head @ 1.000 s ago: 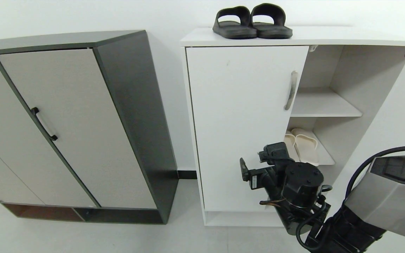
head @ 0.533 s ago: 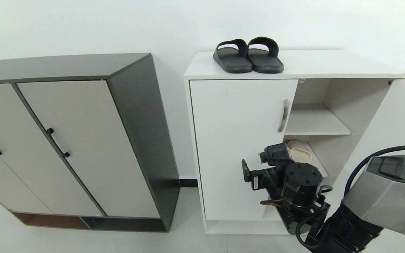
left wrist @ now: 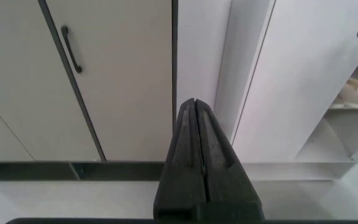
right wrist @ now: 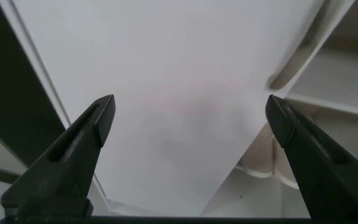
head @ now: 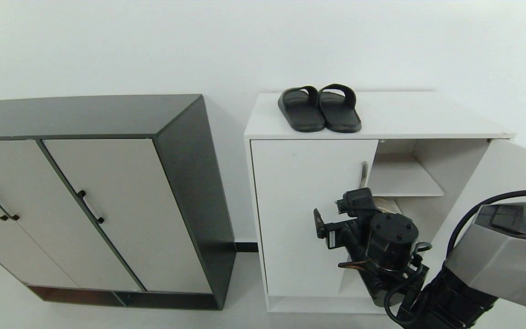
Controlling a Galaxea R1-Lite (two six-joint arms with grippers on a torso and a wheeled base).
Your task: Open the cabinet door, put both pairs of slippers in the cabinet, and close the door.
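A pair of black slippers (head: 320, 109) sits on top of the white cabinet (head: 427, 116). The cabinet's right door (head: 514, 178) stands open and its left door (head: 304, 205) is closed. A pair of beige slippers (head: 385, 204) lies on the lower shelf inside, mostly hidden behind my right arm. A corner of the beige slippers (left wrist: 353, 87) shows in the left wrist view. My right gripper (head: 336, 211) hangs open and empty in front of the closed left door (right wrist: 185, 93), near its handle (right wrist: 297, 56). My left gripper (left wrist: 195, 106) is shut on nothing, low and facing the gap between the two cabinets.
A dark cabinet (head: 107, 192) with three closed grey doors and black handles (head: 90, 206) stands to the left of the white one, close beside it. A bare upper shelf (head: 404, 180) shows inside the white cabinet. Grey floor runs along the front.
The head camera has shifted, so both cabinets sit lower in the picture and their tops show more. The right arm keeps its pose, and it now covers more of the beige slippers.
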